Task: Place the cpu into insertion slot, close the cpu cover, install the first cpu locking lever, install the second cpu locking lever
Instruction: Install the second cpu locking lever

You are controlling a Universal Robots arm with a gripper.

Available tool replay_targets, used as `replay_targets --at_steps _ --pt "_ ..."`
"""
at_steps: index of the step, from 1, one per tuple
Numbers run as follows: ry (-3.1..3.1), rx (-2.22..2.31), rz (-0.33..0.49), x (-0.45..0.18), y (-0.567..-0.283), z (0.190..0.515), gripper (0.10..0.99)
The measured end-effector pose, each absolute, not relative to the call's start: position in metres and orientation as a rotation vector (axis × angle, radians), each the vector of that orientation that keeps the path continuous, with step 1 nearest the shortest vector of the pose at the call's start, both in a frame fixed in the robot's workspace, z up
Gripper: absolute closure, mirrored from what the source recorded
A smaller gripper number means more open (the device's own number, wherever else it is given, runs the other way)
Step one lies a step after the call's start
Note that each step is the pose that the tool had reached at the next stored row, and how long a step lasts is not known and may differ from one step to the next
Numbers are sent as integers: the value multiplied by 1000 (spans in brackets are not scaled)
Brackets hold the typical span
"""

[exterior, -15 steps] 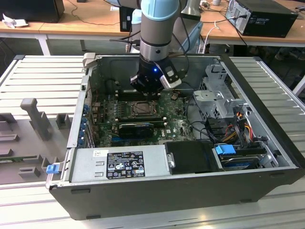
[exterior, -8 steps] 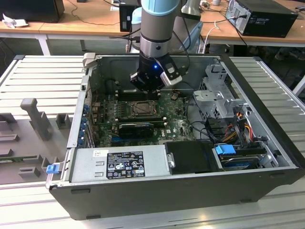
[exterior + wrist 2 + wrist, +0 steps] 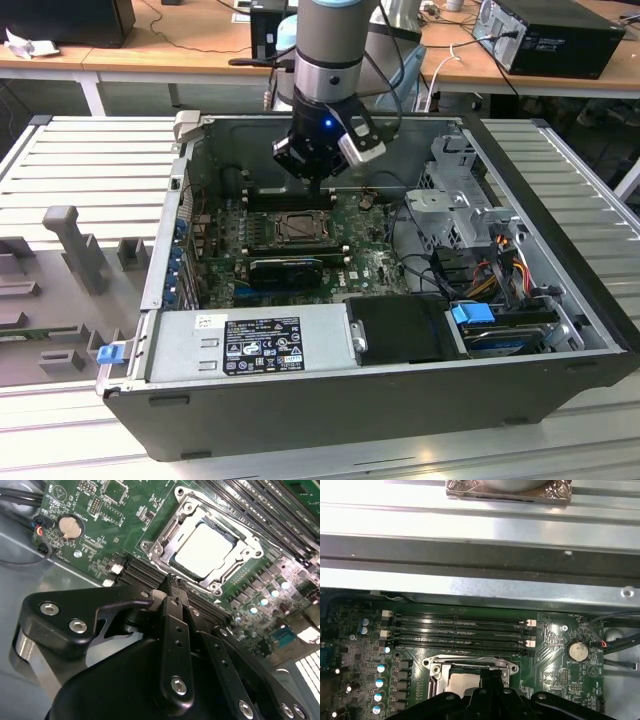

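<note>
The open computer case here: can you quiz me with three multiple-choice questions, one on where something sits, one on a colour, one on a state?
1. Where is the small pale grey square chip?
A in the silvery-rimmed square socket; B on the outside table; C between the fingers.
2. What colour is the circuit board?
A red; B green; C white.
3. How is the thin silvery frame plate?
A upright; B missing; C lying flat over the chip.
Answers: 1 A, the chip lies inside the socket; 2 B, green all around the socket; 3 C, the plate rings the chip, flat.
</note>
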State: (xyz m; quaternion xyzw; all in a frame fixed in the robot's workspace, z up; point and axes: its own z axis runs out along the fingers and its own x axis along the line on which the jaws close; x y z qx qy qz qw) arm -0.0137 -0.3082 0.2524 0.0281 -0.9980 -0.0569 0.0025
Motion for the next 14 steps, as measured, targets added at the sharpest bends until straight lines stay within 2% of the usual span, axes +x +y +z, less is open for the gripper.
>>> replay_targets --at_steps 14 --pt "-3131 93 -178 -14 -328 253 980"
